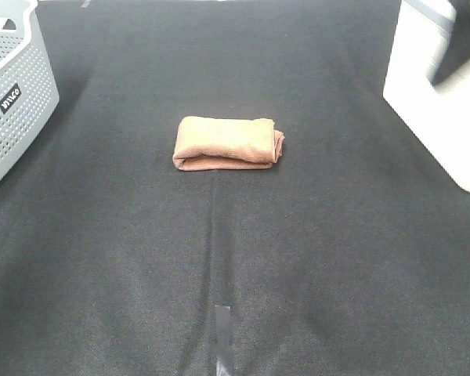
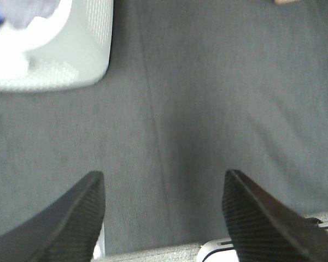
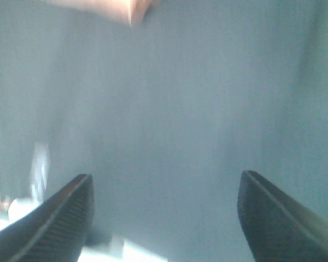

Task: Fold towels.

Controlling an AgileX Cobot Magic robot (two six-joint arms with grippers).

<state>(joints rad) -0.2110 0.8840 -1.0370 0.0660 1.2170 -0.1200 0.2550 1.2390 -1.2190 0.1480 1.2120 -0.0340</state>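
The reddish-brown towel (image 1: 228, 142) lies folded into a small thick rectangle at the middle of the black table. Only my right arm shows in the high view. In the left wrist view my left gripper (image 2: 164, 188) is open and empty over bare black cloth, with only a sliver of the towel (image 2: 287, 1) at the picture's edge. In the right wrist view my right gripper (image 3: 165, 188) is open and empty over the cloth, with a corner of the towel (image 3: 112, 8) far ahead of its fingers. That view is blurred.
A grey perforated laundry basket (image 1: 12, 90) stands at the table's left edge and also shows in the left wrist view (image 2: 71, 49). A white box-like unit (image 1: 446, 102) stands at the right edge. A tape strip (image 1: 222, 337) marks the front centre.
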